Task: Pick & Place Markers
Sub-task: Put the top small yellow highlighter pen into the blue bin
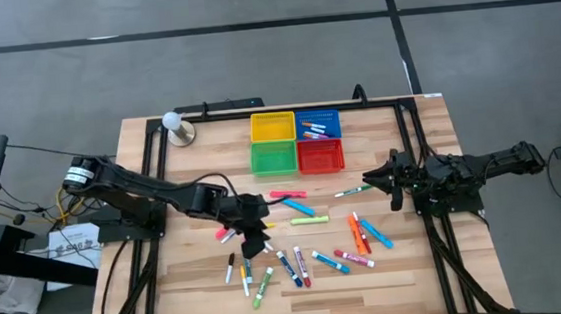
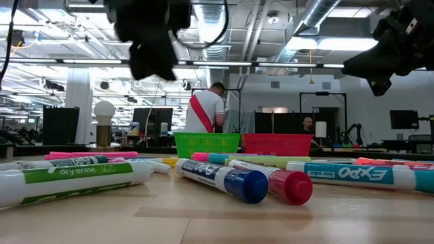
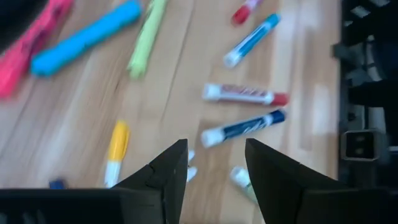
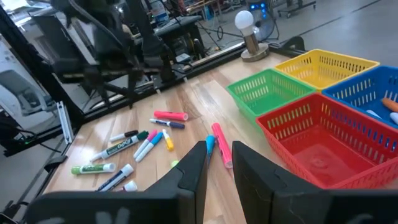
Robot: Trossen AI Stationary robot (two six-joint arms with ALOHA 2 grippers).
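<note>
Several markers lie loose on the wooden table, flat on their sides, in front of the baskets. My left gripper hangs open above the left part of the scatter, slanting down. In the left wrist view its fingers frame bare wood, with a yellow marker and a blue-capped marker close by. It holds nothing. My right gripper waits at the table's right, above the wood. Its fingers stand a narrow gap apart with nothing between them.
Four mesh baskets stand at the far middle: yellow, blue with a few markers inside, green and red. A white bulb on a stand is at the far left. A person stands in the room beyond.
</note>
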